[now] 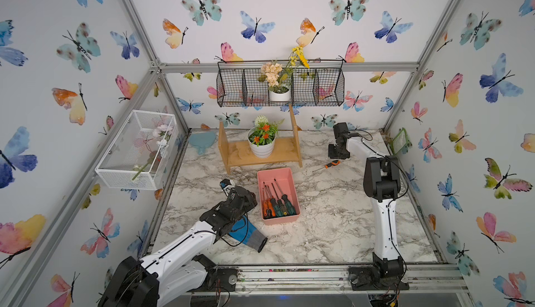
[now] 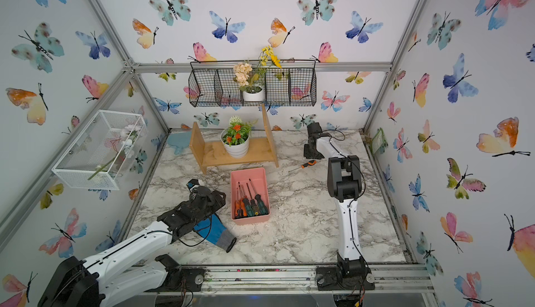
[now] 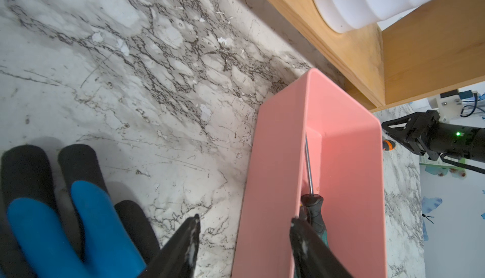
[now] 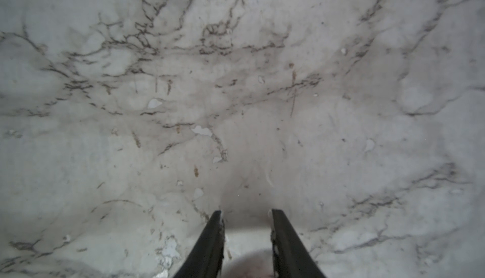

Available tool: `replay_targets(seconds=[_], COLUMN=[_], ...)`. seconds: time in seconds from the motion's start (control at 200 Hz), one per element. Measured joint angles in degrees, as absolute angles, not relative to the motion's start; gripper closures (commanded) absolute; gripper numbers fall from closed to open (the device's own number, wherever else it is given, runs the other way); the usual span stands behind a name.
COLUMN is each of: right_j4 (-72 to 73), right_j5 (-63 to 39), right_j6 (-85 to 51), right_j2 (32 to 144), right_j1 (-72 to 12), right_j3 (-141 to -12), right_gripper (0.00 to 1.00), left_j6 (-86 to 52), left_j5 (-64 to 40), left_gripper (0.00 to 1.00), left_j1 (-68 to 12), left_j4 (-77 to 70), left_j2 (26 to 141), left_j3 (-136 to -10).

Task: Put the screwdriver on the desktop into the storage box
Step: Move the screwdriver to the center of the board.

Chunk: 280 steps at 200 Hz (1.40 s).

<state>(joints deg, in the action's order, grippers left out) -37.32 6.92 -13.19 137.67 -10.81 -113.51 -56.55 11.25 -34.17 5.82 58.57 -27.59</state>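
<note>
Nearest the lens, at the lower left of both top views, the left arm [image 1: 173,259] reaches up the frame over a blue-and-grey glove [image 1: 246,233] lying on the desktop [image 1: 333,227]. The left gripper [image 3: 244,220] stands just left of the pink storage box [image 1: 279,220] with its jaws set wide and gripping nothing. In the left wrist view, one finger [image 3: 190,237] shows against the marble and the other against the inside of the box.

The storage box sits at the centre of the frame. Several other screwdrivers [image 1: 276,204] lie inside it, their orange and green-black handles bunched at its lower end.

The screwdriver [image 1: 332,164], orange and black in the handle, lies flat on the desktop right of centre, well apart from the box, with its shaft pointing toward the lower left. The right gripper [image 1: 336,155] points down just above it in the frame. Whether the two touch cannot be told. In the right wrist view, the right gripper's jaws stand narrowly apart over bare marble with nothing between them.

Behind the box, a wooden shelf [image 1: 240,153] carries a white flowerpot [image 1: 262,149]. The right arm [image 1: 383,221] rises along the right of the frame.
</note>
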Motion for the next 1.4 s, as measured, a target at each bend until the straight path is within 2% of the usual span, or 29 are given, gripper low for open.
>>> replay_targets(seconds=[0.2,0.551,0.651,0.816,1.086,1.316,1.402], right_j4=[-37.45,-38.46,-37.08,-32.38,-29.87,-31.24,-31.29], right_j5=[5.02,3.27,2.52,-0.73,-6.24,-7.01,-7.14], right_j6=[-13.41,-15.35,-15.62,-15.31,-10.63,-6.35,-5.74], right_j2=[134.87,122.78,118.45,107.70,103.85,103.92,103.92], right_j1=[-10.74,-10.70,-10.70,-10.70,-11.20,-16.86,-18.26], right_j3=[-109.16,-93.62,-89.19,-80.05,-74.85,-71.79,-71.37], right_gripper=[0.65,0.65,0.59,0.41,0.29,0.28,0.31], left_j6=[-56.38,-56.38,-56.38,-56.38,-56.40,-56.38,-56.38], left_j5=[11.20,11.11,10.76,10.37,10.02,9.93,9.91], left_gripper=[0.39,0.39,0.39,0.39,0.39,0.39,0.39], left_j1=[-33.85,-33.80,-33.80,-33.80,-33.80,-33.80,-33.80], left_j4=[5.82,5.82,5.82,5.85,5.91,6.46,6.83], left_j2=[58.57,58.57,58.57,58.43,57.58,57.08,56.93], left_j3=[-27.57,-27.57,-27.57,-27.57,-27.57,-27.57,-27.57])
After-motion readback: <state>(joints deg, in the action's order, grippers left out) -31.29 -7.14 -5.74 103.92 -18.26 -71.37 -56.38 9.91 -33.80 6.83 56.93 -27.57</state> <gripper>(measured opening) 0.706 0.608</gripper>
